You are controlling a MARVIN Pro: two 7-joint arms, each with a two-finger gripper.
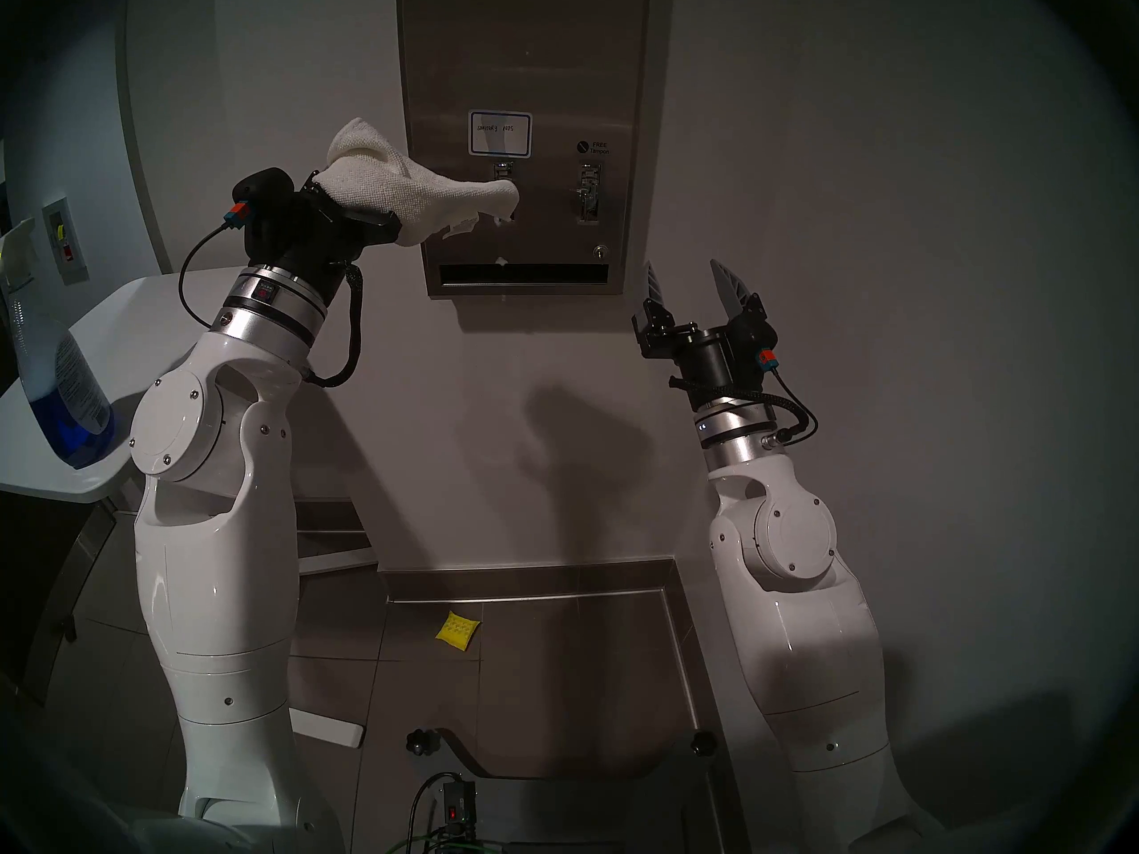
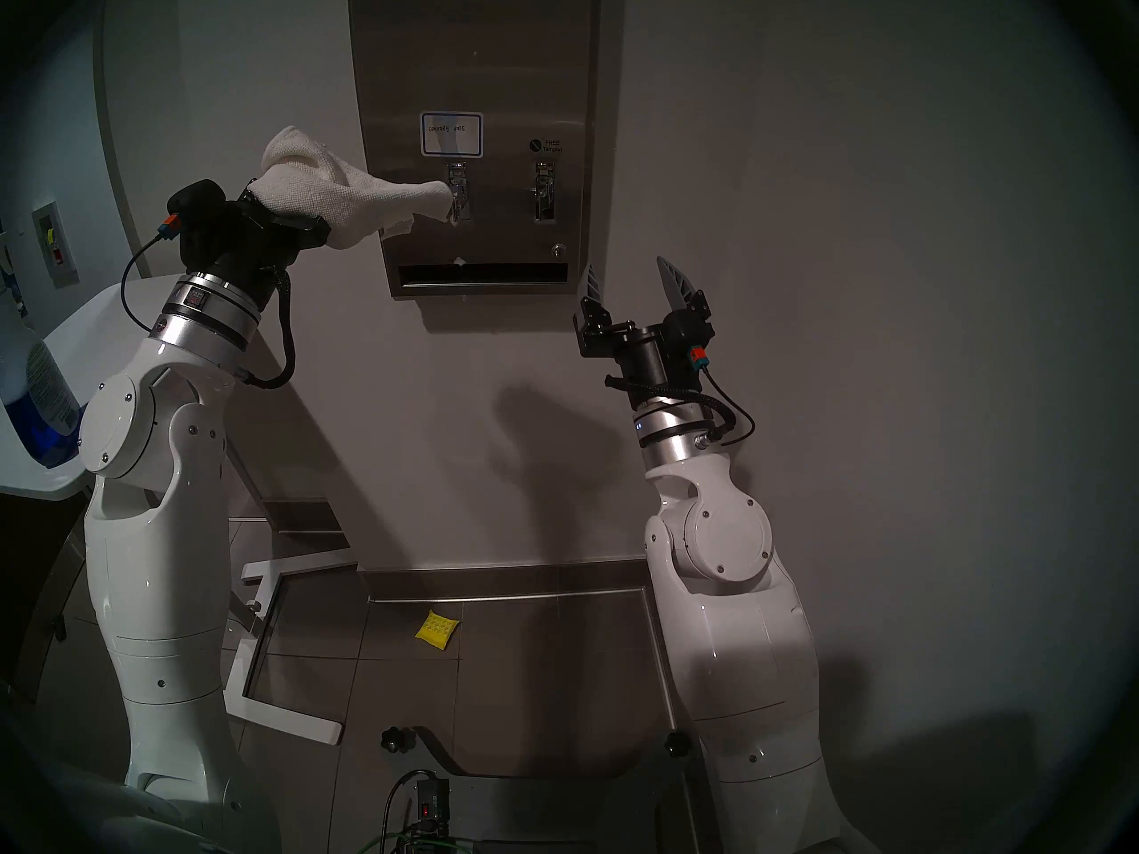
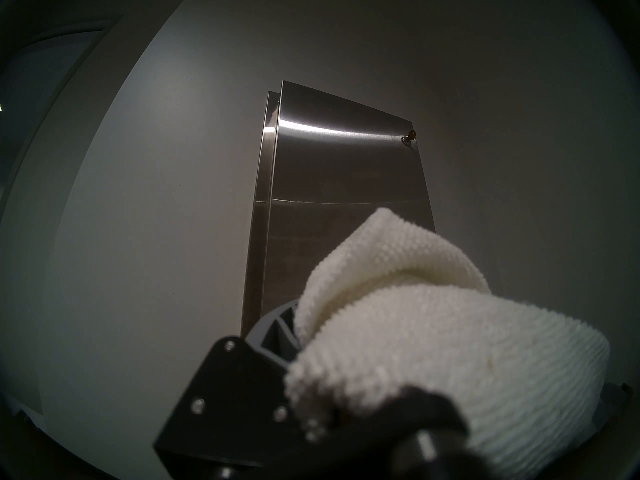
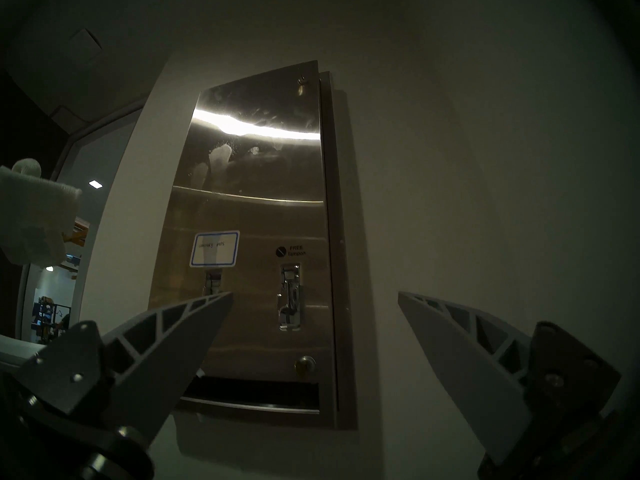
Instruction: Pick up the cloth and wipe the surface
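Nearest the left wrist camera, the off-white terry cloth [image 3: 433, 347] [image 1: 431, 209] filled the lower right of the frame, bunched over the left claw so that its fingers were almost wholly hidden; that claw was clamped shut on the cloth. One grey ribbed finger [image 3: 277, 325] peeped out beside the fabric. I judged the cloth was wrapped that way to pad the claw and give a soft face to press on metal.

In the head view the cloth's leading tip reached the tall brushed stainless-steel dispenser front [image 1: 555, 64] at upper centre, at the left chrome lever [image 1: 504, 172], just below the blue-bordered white label [image 1: 499, 133]. Whether it actually pressed the steel I could not tell.

The right claw [image 1: 690, 283] was at centre right, below the dispenser's lower right corner, jaws spread wide and holding nothing, still moving, clear of the wiping.

Smears showed high on the steel in the right wrist view, so most wiping seemed yet to come.

Counted: two arms, two claws, one cloth, one dispenser, two chrome levers, one label, one dark slot [image 1: 524, 273], one small yellow quilted pad [image 1: 457, 631] on the tiled floor, one blue-liquid bottle [image 1: 55, 390] on the white counter [image 1: 154, 298] at left.
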